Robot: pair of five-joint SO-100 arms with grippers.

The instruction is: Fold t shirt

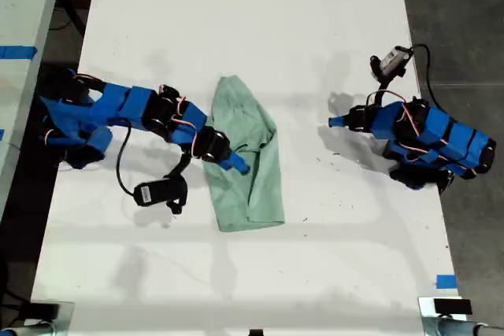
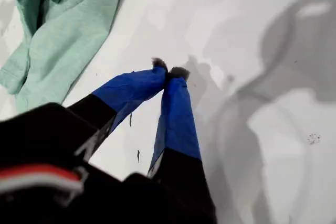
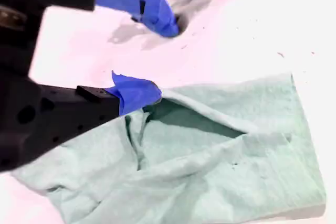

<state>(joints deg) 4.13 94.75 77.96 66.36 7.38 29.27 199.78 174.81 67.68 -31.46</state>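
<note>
The pale mint-green t shirt (image 1: 256, 186) lies wrinkled on the white table (image 1: 315, 21), narrow end away from the camera in the exterior view. My second gripper (image 1: 236, 164) reaches in from the exterior view's left and is open (image 3: 157, 59). Its blue fingers (image 3: 137, 92) are in the air above the t shirt (image 3: 220, 171). My first gripper (image 1: 335, 122) is at the exterior view's right, shut with its tips together (image 2: 168, 72) over bare table. The t shirt (image 2: 58, 40) lies well apart from it.
Wrist camera modules hang off the arms on brackets (image 1: 161, 192) (image 1: 391, 59). A second table with blue tape (image 1: 16, 53) borders the exterior view's left, and dark floor (image 1: 465, 21) its right. A blue tape mark (image 1: 446, 281) sits near the table's front corner.
</note>
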